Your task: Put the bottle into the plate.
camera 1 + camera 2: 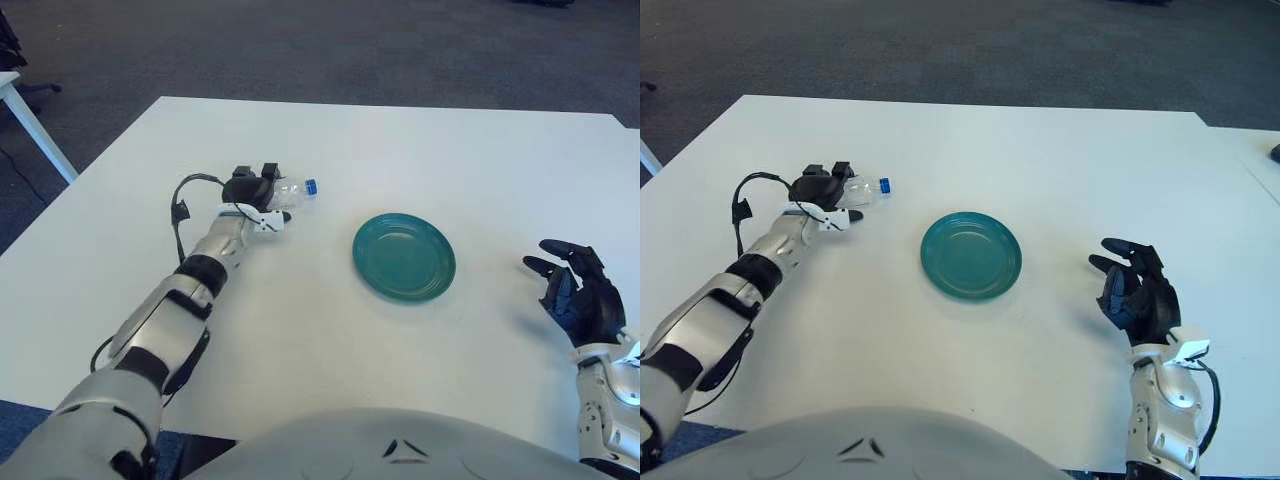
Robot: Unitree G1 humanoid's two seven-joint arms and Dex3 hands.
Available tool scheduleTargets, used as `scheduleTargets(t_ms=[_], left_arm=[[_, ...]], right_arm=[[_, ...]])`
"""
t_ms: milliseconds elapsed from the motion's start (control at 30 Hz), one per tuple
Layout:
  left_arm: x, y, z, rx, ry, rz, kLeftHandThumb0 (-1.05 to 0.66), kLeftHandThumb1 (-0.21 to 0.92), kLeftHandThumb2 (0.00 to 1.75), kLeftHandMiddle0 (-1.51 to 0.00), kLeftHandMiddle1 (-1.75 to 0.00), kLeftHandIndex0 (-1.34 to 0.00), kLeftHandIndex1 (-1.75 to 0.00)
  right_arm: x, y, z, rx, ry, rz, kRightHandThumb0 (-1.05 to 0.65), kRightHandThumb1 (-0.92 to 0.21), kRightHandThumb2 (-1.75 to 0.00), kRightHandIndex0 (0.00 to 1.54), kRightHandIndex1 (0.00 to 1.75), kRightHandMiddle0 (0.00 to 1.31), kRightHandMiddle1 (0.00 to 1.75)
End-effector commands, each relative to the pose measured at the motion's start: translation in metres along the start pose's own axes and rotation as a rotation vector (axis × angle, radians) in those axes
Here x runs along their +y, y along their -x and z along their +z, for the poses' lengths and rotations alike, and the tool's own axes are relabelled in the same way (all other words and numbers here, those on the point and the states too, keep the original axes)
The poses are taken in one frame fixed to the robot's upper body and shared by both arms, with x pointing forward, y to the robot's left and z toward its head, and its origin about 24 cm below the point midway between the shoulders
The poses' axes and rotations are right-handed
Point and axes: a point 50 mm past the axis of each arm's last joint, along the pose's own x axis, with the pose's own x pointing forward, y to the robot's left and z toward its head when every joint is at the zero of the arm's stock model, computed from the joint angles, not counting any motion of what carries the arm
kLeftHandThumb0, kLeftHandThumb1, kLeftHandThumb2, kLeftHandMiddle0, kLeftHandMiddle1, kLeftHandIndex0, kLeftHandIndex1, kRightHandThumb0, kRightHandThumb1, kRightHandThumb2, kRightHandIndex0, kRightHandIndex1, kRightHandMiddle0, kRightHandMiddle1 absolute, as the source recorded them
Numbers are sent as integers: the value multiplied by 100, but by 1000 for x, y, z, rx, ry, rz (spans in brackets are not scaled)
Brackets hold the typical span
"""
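bottle (290, 190), lying sideways with its blue cap toward the plate (404, 256), clasped in the left hand (252, 194) well left of the dish; carry level and release low over its centre; right hand (578, 296) idle, fingers spread, right of plate.

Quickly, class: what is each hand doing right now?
Left hand: closed on the bottle, left of the plate.
Right hand: open, holding nothing, right of the plate.
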Motion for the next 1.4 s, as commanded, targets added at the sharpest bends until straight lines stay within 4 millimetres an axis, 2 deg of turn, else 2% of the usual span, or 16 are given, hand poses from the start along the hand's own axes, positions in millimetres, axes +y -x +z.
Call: scheduleTargets(t_ms=[0, 100, 200, 400, 700, 800, 1100, 1367], left_arm=[[-40, 17, 1, -21, -21, -112, -51, 39, 118, -79, -171, -55, -173], [-40, 19, 2, -27, 18, -63, -50, 30, 132, -90, -173, -62, -174], [-41, 23, 6, -50, 69, -6, -50, 25, 139, -97, -174, -66, -175], [-34, 23, 13, -82, 95, 81, -51, 21, 144, -107, -175, -69, -175], [-25, 23, 17, -127, 109, 188, -51, 21, 145, -116, -175, -69, -175], [-14, 25, 21, -173, 139, 271, -50, 22, 143, -120, -175, -68, -175], [15, 28, 32, -237, 145, 346, -49, 26, 138, -124, -175, -65, -175], [23, 35, 38, -259, 93, 421, -48, 27, 137, -125, -175, -64, -175]], right_arm=[[0, 0, 4, -25, -32, -10, -62, -82, -76, 43, 110, 14, 121], [0, -1, 4, -36, -38, -10, -62, -84, -73, 42, 111, 14, 122], [0, -1, 4, -39, -42, -12, -63, -85, -72, 41, 111, 14, 123], [0, -1, 4, -44, -48, -9, -62, -86, -71, 42, 112, 14, 123], [3, -1, 0, -32, -59, -7, -61, -87, -71, 42, 115, 16, 125], [6, 0, -1, -10, -58, -29, -60, -83, -74, 43, 114, 18, 125], [11, 0, -6, 14, -44, -36, -57, -76, -85, 46, 113, 19, 122], [17, 0, -9, 21, -43, -44, -54, -69, -98, 48, 112, 21, 122]])
